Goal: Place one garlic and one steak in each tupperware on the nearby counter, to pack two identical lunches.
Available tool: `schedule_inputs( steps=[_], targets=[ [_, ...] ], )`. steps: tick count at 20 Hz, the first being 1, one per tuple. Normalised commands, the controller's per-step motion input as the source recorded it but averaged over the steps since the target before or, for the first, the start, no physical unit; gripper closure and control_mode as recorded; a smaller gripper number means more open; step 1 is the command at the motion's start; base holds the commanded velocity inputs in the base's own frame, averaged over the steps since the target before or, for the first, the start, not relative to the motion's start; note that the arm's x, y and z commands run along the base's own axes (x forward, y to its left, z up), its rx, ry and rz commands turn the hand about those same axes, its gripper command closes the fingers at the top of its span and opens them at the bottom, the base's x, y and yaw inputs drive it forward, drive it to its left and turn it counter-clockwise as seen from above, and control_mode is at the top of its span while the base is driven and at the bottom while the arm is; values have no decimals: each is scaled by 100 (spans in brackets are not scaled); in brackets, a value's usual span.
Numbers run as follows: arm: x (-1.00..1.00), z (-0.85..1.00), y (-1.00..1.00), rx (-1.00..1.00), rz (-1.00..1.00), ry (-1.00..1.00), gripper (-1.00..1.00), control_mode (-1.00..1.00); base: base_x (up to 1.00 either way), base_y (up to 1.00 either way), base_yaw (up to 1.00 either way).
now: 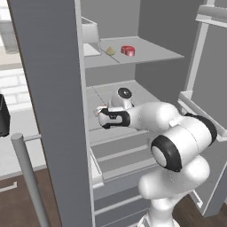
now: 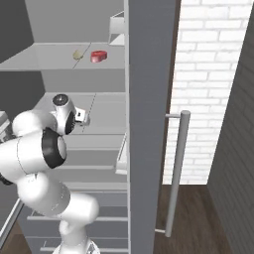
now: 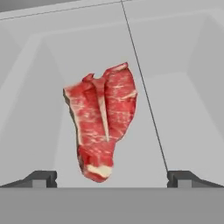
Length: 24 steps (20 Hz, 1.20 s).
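Steak (image 3: 103, 122) centred ahead of wide-open tool (image 3: 112, 177), untouched, on grey shelf (image 3: 183, 113)

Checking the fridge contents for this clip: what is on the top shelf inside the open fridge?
On the top shelf lie a red steak and a tan garlic beside it, apart. A pale door bin sits nearer the front. The door post covers whatever lies further left.

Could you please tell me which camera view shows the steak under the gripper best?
The hand view: the steak lies large between the open gripper's tips, marbling clear, on a grey shelf. In both base views the arm covers that spot; they show another steak on the higher shelf.
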Motion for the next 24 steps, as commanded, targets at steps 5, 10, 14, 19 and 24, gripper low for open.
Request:
schedule_inputs(
  steps=[5, 10, 14, 19, 24],
  targets=[
    [53, -26, 29, 0, 0, 9, -100, -100, 0, 0, 0],
    [46, -44, 27, -1, 0, 1, -100, -100, 0, 0, 0],
    [21, -46, 12, -4, 0, 0, -100, -100, 0, 0, 0],
    [1, -37, 0, -4, -1, -7, -100, -100, 0, 0, 0],
    [3, -9, 0, 0, -8, -8, -100, -100, 0, 0, 0]
  ],
)
